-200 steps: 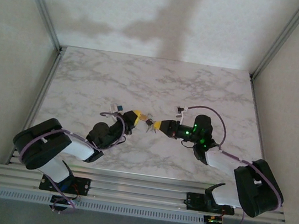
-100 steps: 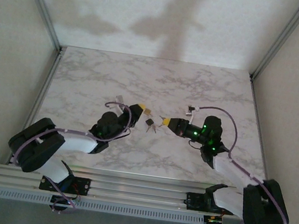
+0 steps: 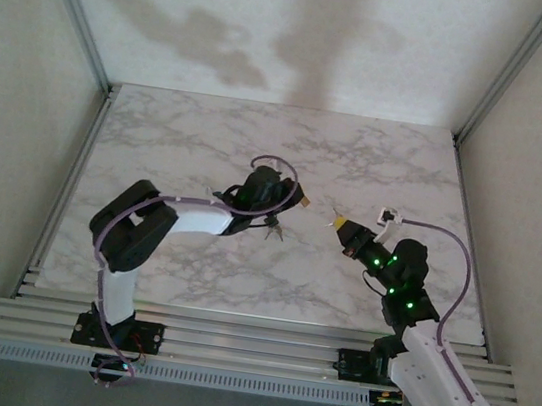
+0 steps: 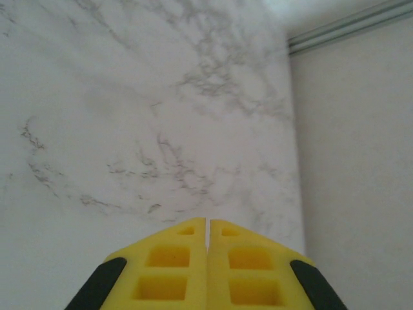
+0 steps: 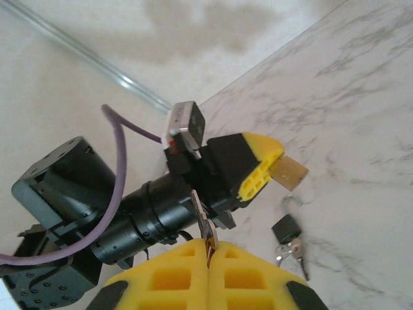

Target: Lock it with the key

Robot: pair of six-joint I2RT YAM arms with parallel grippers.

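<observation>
Progress looks early: the right gripper has its fingers pressed shut on the key, whose thin blade stands up from the seam. It is well apart from the black padlock lying on the counter. Inserting and turning are not yet done. The left gripper is closed too. A tan piece beyond its tips is hard to identify, and whether the shackle is seated cannot be told.

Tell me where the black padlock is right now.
In the top view, the black padlock lies on the marble table near its middle, just on the near side of the left tool, with the right tool off to its right.
</observation>
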